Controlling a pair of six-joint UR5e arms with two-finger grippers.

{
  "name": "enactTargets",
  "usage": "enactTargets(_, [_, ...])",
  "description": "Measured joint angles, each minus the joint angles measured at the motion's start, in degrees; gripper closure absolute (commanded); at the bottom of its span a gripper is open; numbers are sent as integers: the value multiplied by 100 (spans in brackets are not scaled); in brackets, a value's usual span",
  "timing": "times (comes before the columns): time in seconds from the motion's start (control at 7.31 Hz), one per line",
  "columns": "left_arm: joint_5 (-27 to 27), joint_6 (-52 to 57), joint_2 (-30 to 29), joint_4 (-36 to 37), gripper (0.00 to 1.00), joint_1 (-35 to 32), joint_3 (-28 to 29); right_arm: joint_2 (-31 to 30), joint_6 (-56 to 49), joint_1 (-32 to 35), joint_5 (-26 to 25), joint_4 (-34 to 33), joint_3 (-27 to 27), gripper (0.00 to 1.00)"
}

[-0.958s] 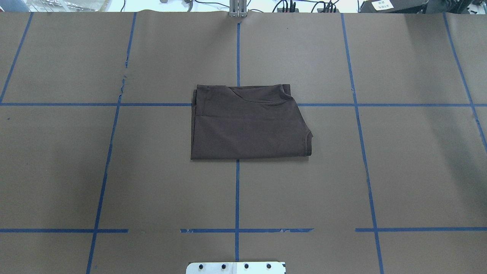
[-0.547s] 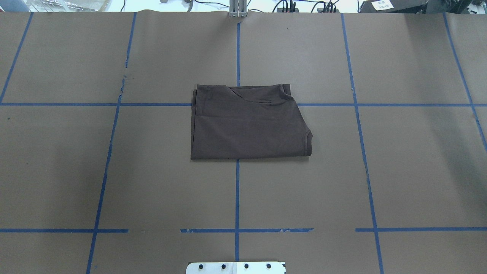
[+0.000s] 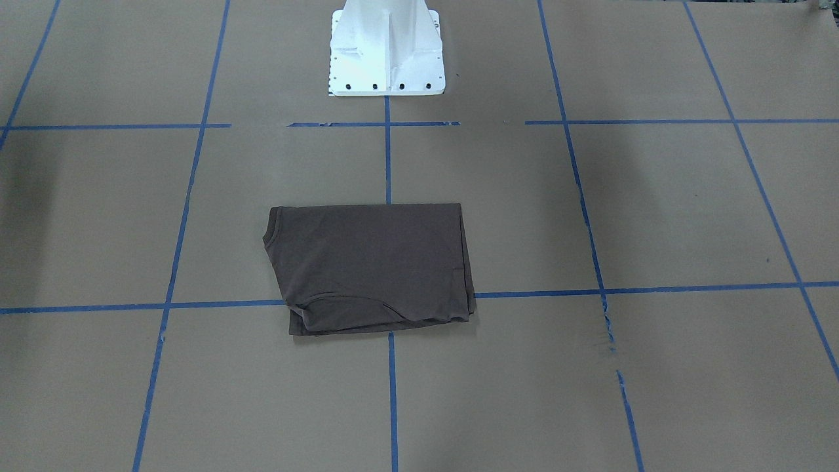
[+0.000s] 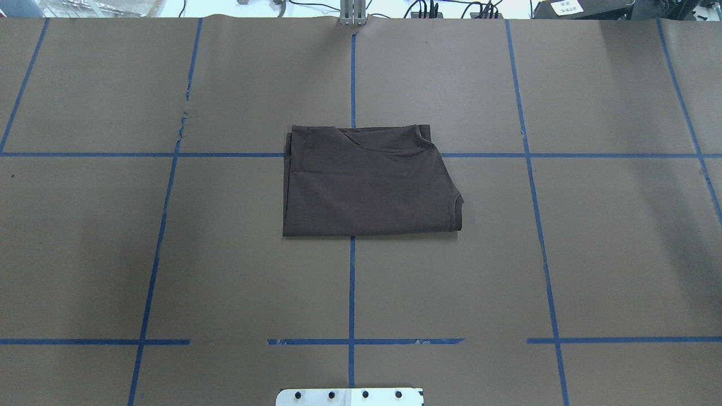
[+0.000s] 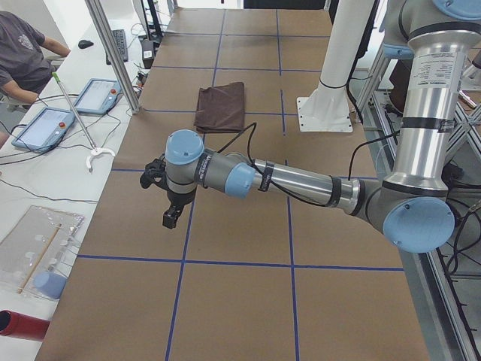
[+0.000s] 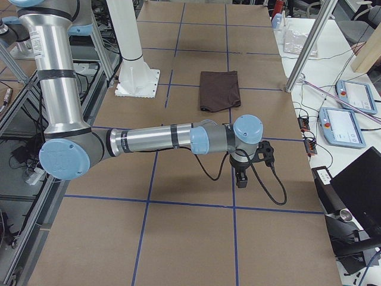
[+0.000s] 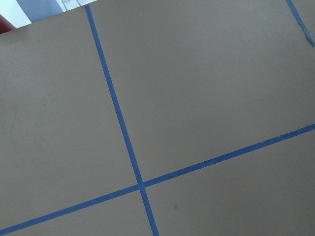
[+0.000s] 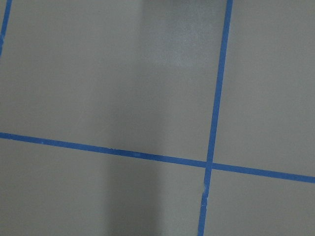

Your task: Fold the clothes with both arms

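T-shirt [image 4: 369,186] lies folded into a flat, oblong packet of several layers, with a sleeve hem [image 4: 458,210] showing at 1 corner. It is well apart from both grippers and about midway between them, inboard of the left gripper [image 5: 171,216] and inboard of the right gripper [image 6: 241,179]. I judge it a light, soft, limp knit. It will sag when lifted and may slide on the brown paper [image 4: 564,254], and the layers may shear if only the top 1 is pinched. Best hold is probably 2 corners of 1 edge, 1 per gripper, through all layers. Both grippers hang over bare paper and blue tape lines [image 7: 120,123], and nothing hangs from either. Wide or narrow: cannot tell from the side views. White pedestal [image 3: 387,49] stands on the robot's side of the shirt. Against the overhead views 1.0 s and 0.5 s ago, the shirt's outline, creases and position are unchanged, and no arm shows there then or now. Fold looks done or nearly so.
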Motion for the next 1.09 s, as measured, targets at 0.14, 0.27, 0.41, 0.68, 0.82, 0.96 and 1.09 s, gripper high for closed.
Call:
enactTargets(0.14, [2, -1, 0, 5, 0, 0, -1, -3, -2, 0, -6, 4, -2, 0])
enactTargets(0.27, [0, 0, 1, 7, 0, 0, -1, -5, -5, 0, -11, 6, -2, 0])
enactTargets(0.41, [-3, 4, 8, 10, 0, 0, -1, -6, -7, 0, -15, 5, -13, 0])
enactTargets(0.68, [-6, 14, 26, 24, 0, -5, 4, 3, -8, -18, -30, -22, -37, 0])
enactTargets(0.82, [-8, 20, 40, 30, 0, -7, 6, 13, -8, -37, -34, -31, -34, 0])
enactTargets(0.96, [-14, 27, 62, 31, 0, -8, 7, 21, -8, -47, -34, -27, -21, 0])
enactTargets(1.09, [-19, 35, 82, 29, 0, -11, 6, 37, -8, -49, -33, -18, -7, 0])
